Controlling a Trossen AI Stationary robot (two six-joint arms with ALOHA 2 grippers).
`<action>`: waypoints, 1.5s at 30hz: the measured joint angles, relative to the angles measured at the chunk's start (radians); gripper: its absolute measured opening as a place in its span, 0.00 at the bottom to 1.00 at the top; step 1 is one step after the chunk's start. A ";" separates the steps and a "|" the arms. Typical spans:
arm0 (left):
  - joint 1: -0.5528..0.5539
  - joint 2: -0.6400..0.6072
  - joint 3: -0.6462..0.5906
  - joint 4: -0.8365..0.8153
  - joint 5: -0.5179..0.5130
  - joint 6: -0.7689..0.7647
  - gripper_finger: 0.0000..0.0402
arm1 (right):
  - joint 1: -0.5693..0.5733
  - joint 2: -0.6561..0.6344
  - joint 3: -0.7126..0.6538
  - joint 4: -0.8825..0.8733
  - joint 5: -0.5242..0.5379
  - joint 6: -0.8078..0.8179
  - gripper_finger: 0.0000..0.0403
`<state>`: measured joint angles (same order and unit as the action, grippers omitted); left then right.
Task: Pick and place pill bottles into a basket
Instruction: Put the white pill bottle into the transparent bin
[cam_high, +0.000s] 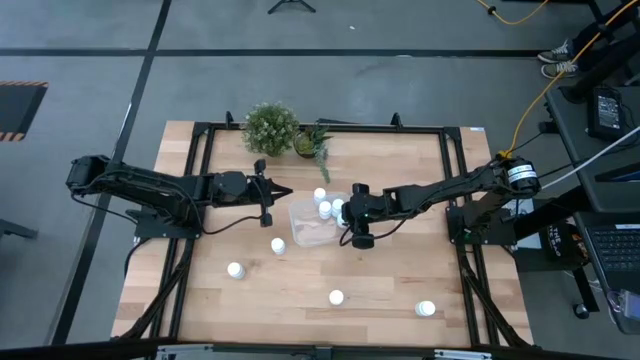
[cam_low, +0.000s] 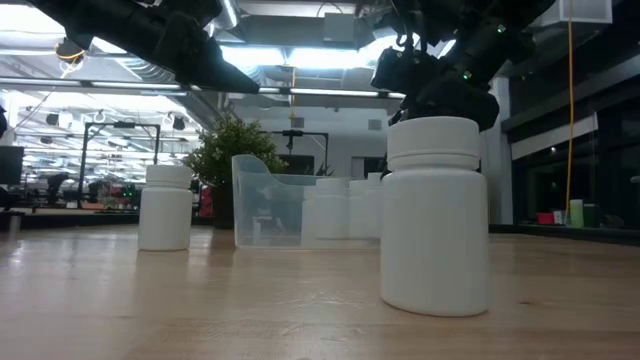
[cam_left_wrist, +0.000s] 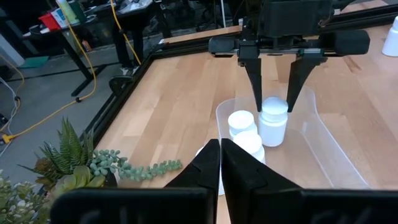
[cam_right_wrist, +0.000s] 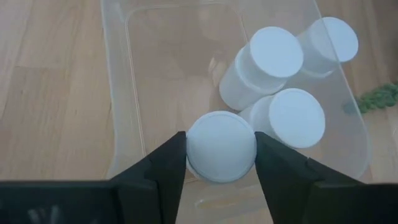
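The basket is a clear plastic tray (cam_high: 305, 232) in the middle of the table. Two white pill bottles (cam_right_wrist: 277, 53) (cam_right_wrist: 292, 118) stand in it, and a third (cam_right_wrist: 329, 37) stands at its far wall. My right gripper (cam_high: 345, 215) is over the tray, opening around another pill bottle (cam_left_wrist: 273, 121). My left gripper (cam_high: 285, 192) hovers shut and empty just left of the tray; its fingers also show in the left wrist view (cam_left_wrist: 221, 165). Several more bottles stand loose on the table (cam_high: 278, 245) (cam_high: 235, 270) (cam_high: 336, 297) (cam_high: 426, 309). My right gripper has the bottle's cap (cam_right_wrist: 194, 149) between its two fingers (cam_left_wrist: 258, 87), one on each side. The fingers come from above, pointing down. The bottle stands upright inside the tray, next to the other bottles. I cannot tell whether its base rests on the tray's floor.
A green potted plant (cam_high: 270, 128) and a trailing sprig (cam_high: 318, 148) stand at the table's far edge. A black frame (cam_high: 200, 150) runs round the table. The loose bottles lie toward the near edge, one close to the low camera (cam_low: 435, 215).
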<state>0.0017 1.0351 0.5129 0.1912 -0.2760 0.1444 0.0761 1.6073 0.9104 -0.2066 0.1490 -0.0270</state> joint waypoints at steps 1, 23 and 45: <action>0.000 0.000 0.000 0.000 0.000 0.000 0.03 | 0.000 0.000 0.000 0.000 0.000 0.000 0.48; 0.000 0.000 0.000 0.000 0.000 0.000 0.01 | -0.001 0.000 0.000 -0.007 0.086 -0.010 0.57; 0.000 0.000 0.000 0.000 0.000 0.000 0.01 | 0.000 -0.009 0.049 -0.017 0.060 -0.044 0.58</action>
<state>0.0015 1.0351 0.5129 0.1909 -0.2758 0.1444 0.0765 1.5979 0.9590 -0.2236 0.2085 -0.0705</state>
